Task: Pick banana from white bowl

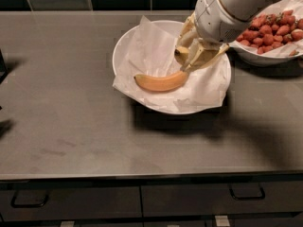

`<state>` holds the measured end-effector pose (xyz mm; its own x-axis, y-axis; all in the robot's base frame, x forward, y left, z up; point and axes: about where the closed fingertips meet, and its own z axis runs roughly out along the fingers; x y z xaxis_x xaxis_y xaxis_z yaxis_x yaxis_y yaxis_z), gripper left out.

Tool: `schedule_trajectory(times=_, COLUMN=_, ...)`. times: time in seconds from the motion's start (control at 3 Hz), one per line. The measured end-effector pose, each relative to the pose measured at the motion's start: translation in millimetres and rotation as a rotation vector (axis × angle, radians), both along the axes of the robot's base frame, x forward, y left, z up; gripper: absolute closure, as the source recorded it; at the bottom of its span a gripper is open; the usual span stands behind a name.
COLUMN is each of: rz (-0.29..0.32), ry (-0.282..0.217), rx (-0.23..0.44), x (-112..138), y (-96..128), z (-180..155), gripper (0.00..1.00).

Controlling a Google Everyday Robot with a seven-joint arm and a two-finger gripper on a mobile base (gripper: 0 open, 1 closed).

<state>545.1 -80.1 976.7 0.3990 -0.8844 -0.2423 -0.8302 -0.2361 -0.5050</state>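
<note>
The large white bowl point(122, 48) lined with crinkled white paper stands on the dark counter. My gripper point(195, 56) hangs over the bowl's right side, tilted. It is shut on the pale yellow banana point(181, 54), of which only a short end shows between the fingers, lifted off the paper. A shorter, curved orange-yellow banana point(161, 82) lies in the bowl just below and left of the gripper; its right tip reaches up to the fingers.
A second white bowl point(255, 59) with red strawberries point(272, 27) stands close to the right, behind my arm. The grey counter point(66, 126) stretches left and forward to its front edge, with drawers point(142, 200) below. Dark tiles line the back wall.
</note>
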Motion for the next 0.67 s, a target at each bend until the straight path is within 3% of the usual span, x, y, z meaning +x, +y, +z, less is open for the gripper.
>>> schedule_trajectory(times=0.33, rz=-0.010, ry=-0.049, rx=0.068, x=-10.7, y=1.0, z=31.7, gripper=1.00)
schedule_trajectory(times=0.67, rz=-0.029, ry=-0.051, rx=0.128, x=-23.3, y=-3.5, z=52.0, gripper=1.00)
